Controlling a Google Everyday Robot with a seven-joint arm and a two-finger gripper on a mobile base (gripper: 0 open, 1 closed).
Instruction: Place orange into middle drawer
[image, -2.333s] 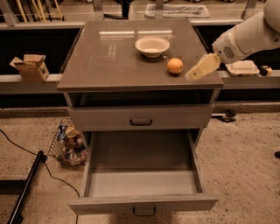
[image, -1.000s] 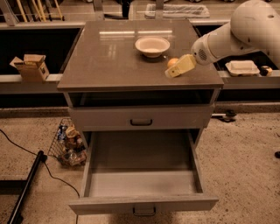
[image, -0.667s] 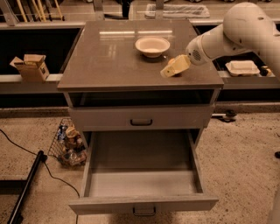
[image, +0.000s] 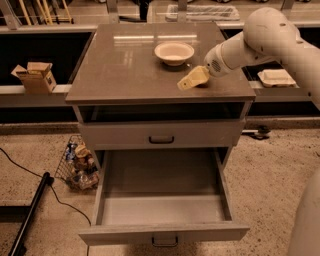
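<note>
**Hidden or unclear**
- The orange cannot be made out anywhere. The gripper (image: 191, 80) rests low over the cabinet top (image: 125, 67), at 5 o'clock from the bowl (image: 174, 52) and near the front edge. It blocks the surface under and behind it.
- Whether the gripper is spread, pressed together or pinching something cannot be told.
- The arm (image: 257, 37) enters from 2 o'clock; its far end is cut off by the right edge.
- A pale rounded part of the robot (image: 306, 220) at 4 o'clock is cut off by the frame.
- The slot (image: 160, 112) under the cabinet top is too dark to read.

**Containers**
- The middle drawer (image: 160, 210), at 6 o'clock, is pulled fully out. Only its plain grey floor and walls show. Its handle sits at the bottom edge of the frame.
- The upper drawer (image: 161, 134) is closed.
- The bowl shows only its cream inside.
- The wire basket (image: 76, 167) on the floor at 8 o'clock holds mixed packets, too small to name.
- The cardboard box (image: 36, 76) at 9 o'clock has raised flaps; its contents are hidden.
- The white lidded tray (image: 276, 77) at 3 o'clock is closed.
</note>
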